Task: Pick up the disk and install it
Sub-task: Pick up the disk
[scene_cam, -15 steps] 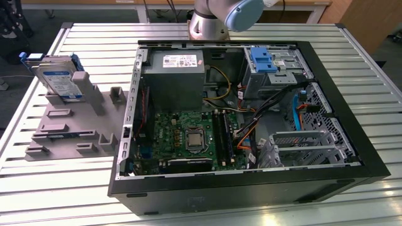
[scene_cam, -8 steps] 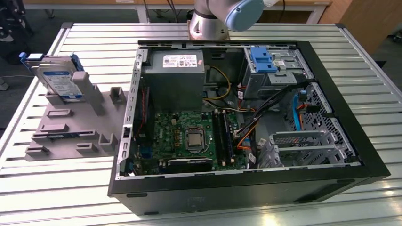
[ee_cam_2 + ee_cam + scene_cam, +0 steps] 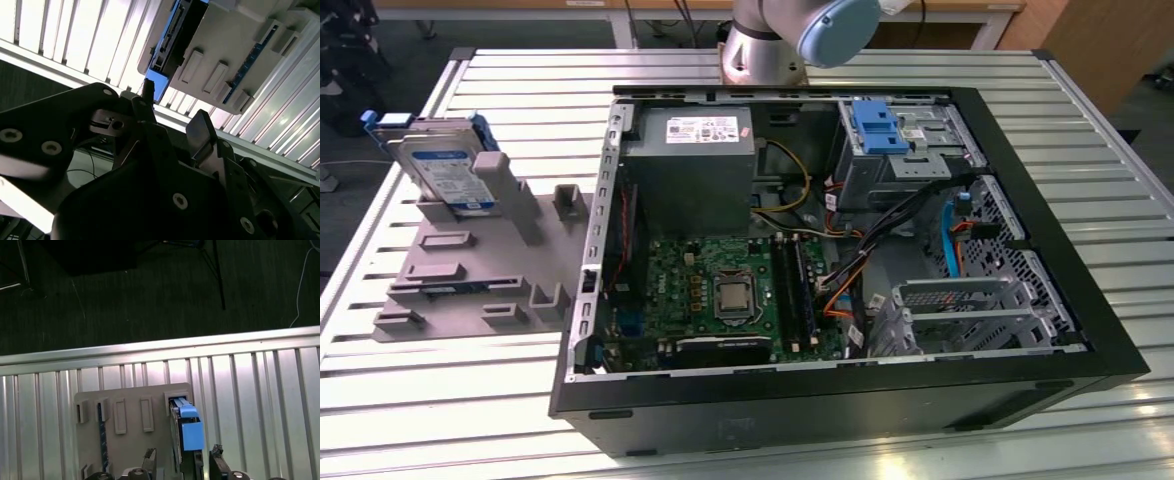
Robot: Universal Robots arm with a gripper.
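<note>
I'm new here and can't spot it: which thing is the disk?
On the exterior view's left, beside the open computer case, lies a grey holder plate. The disk stands on edge at its far corner: silver, white-and-blue label, unlike the empty blue bracket inside the case.

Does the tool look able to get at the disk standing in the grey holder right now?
Probably yes. In the first wrist view the tool is open, its fingertips to either side of the upright disk, and nothing covers the disk's top edge in the grey holder.
</note>
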